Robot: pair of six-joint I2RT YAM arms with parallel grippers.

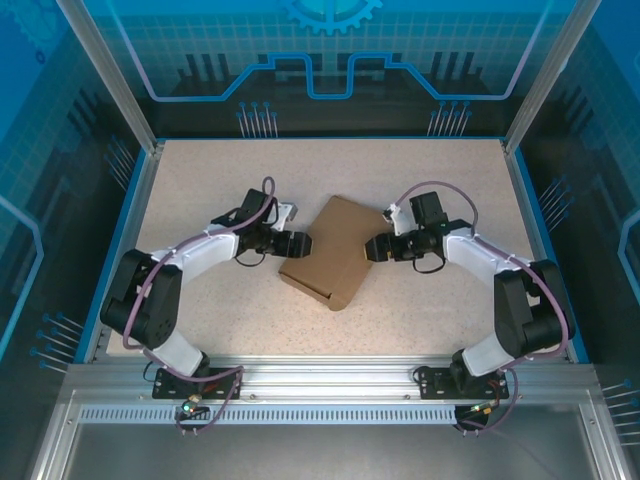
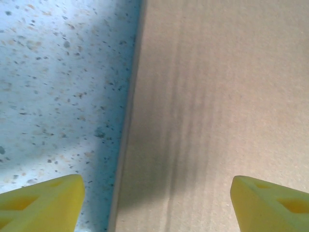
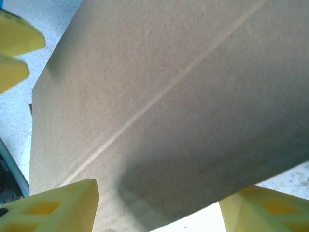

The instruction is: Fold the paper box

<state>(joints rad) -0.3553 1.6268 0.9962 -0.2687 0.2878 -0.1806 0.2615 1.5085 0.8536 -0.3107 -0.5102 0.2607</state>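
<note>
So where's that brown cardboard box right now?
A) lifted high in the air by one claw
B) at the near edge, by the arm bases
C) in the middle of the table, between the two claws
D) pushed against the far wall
C: the top view shows the paper box lying mid-table, with the left gripper at its left edge and the right gripper at its right edge.

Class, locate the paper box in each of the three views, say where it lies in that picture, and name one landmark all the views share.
Top external: the paper box lies mid-table, turned diagonally.
Left wrist: the box takes the right side, its edge running down just left of centre.
Right wrist: the box spans centre and right, with a diagonal crease.
Shared landmark: the speckled table beside the box.
</note>
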